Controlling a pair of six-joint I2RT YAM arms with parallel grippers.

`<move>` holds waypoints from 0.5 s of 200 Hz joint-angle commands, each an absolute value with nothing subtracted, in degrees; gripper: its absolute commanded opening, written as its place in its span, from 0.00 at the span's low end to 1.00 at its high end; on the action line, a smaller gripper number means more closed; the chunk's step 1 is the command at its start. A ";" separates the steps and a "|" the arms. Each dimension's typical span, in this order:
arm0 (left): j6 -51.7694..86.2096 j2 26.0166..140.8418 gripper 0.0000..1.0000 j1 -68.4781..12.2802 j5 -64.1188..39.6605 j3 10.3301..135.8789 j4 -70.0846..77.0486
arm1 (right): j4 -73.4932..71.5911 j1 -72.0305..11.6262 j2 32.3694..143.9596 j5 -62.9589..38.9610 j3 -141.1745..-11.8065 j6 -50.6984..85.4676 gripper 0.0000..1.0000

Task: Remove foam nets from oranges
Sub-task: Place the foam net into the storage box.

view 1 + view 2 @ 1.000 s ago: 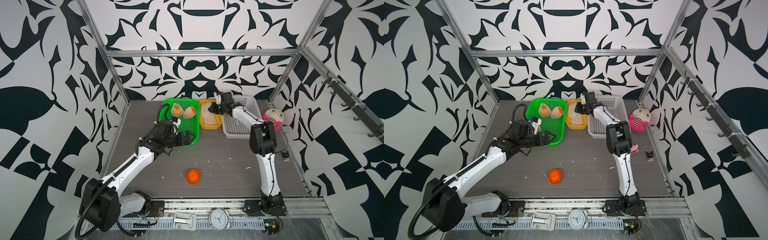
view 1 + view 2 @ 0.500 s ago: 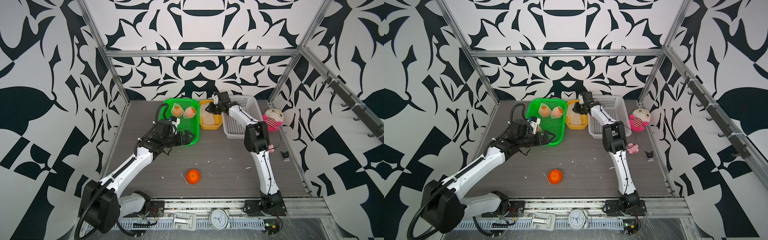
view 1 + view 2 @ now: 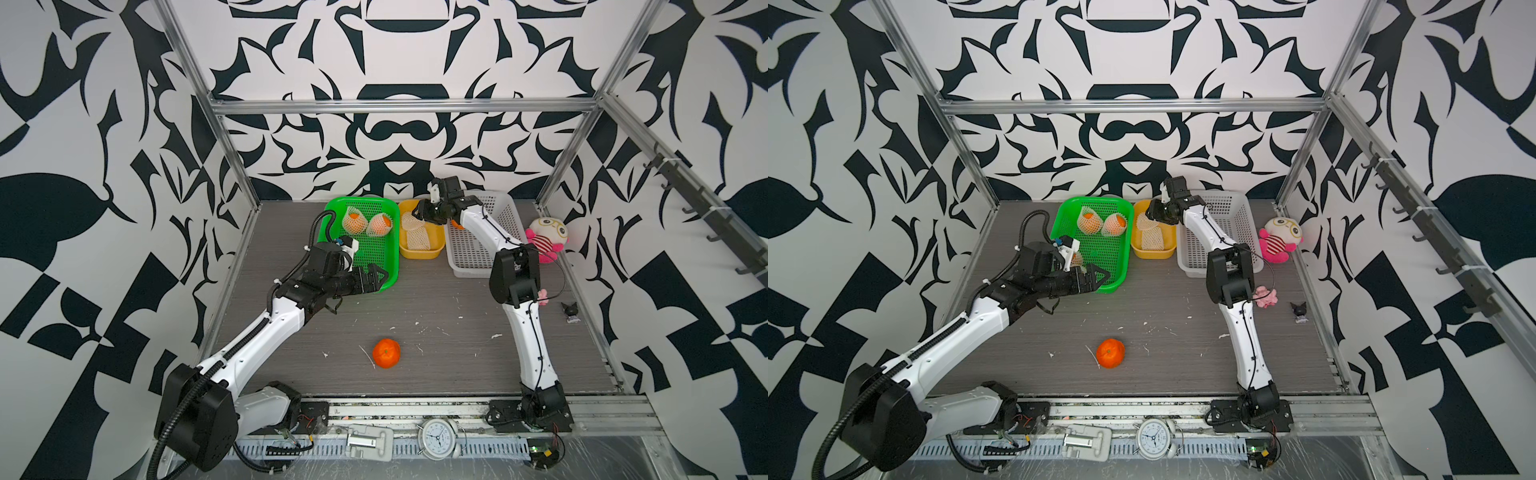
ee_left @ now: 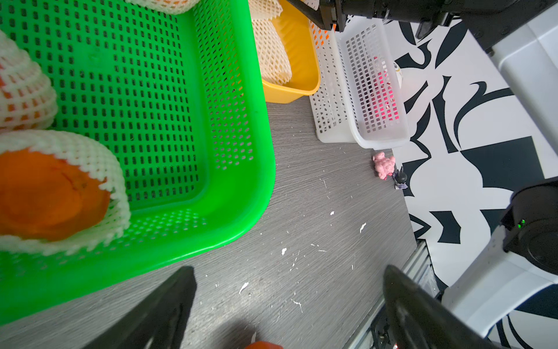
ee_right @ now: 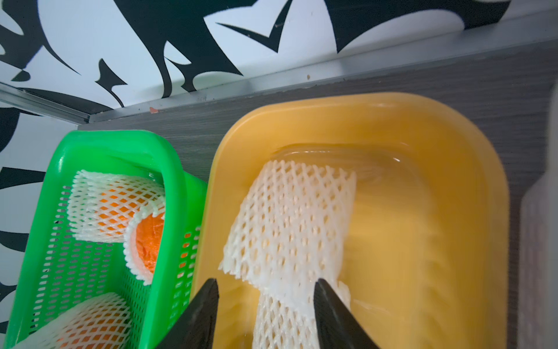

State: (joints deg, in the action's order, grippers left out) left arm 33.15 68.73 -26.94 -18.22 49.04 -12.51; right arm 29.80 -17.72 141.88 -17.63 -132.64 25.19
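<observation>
Foam net point(image 5: 290, 217) beneath parted right pincer point(image 5: 266, 284)

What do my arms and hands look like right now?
Both the left arm and right arm: white links, black joints. Ribbed black hose on the left, thin black cable on the right. The left hand and right hand: black, tapered fingers.

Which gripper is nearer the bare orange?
Left. Left gripper is at the green basket's front corner, behind the bare orange; right gripper is farther back, over the yellow tub.
</observation>
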 commanded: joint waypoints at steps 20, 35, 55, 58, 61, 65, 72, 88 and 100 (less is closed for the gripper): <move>33.63 66.89 1.00 -26.39 -18.60 48.34 -13.13 | 33.58 -19.11 130.22 -18.57 -131.36 21.14 0.55; 34.27 66.34 1.00 -26.19 -18.67 48.43 -15.00 | 27.92 -19.91 122.29 -19.47 -120.07 19.41 0.55; 35.41 65.67 1.00 -25.95 -19.18 48.09 -17.33 | 21.31 -20.92 111.83 -20.45 -104.87 17.17 0.55; 35.65 65.68 1.00 -25.94 -19.29 48.00 -17.61 | 20.71 -21.22 110.36 -20.69 -102.96 16.62 0.56; 35.94 65.59 0.99 -25.93 -19.43 47.90 -17.92 | 20.28 -21.42 108.99 -21.00 -101.08 15.89 0.56; 36.25 65.66 0.99 -25.85 -19.86 47.74 -18.18 | 19.55 -21.80 107.23 -21.29 -98.70 15.07 0.56; 36.72 65.72 1.00 -25.84 -20.71 47.61 -18.72 | 18.07 -22.66 104.13 -21.62 -94.25 13.73 0.56; 36.88 66.24 1.00 -25.84 -22.27 48.27 -21.52 | 13.57 -25.23 97.00 -23.55 -82.95 10.14 0.56; 37.27 66.31 1.00 -25.82 -23.42 48.06 -23.14 | 9.75 -27.66 92.27 -24.86 -74.52 6.99 0.56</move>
State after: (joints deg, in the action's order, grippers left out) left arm 35.77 66.59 -26.09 -20.14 48.93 -17.65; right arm 18.55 -23.94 98.98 -21.17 -87.05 14.74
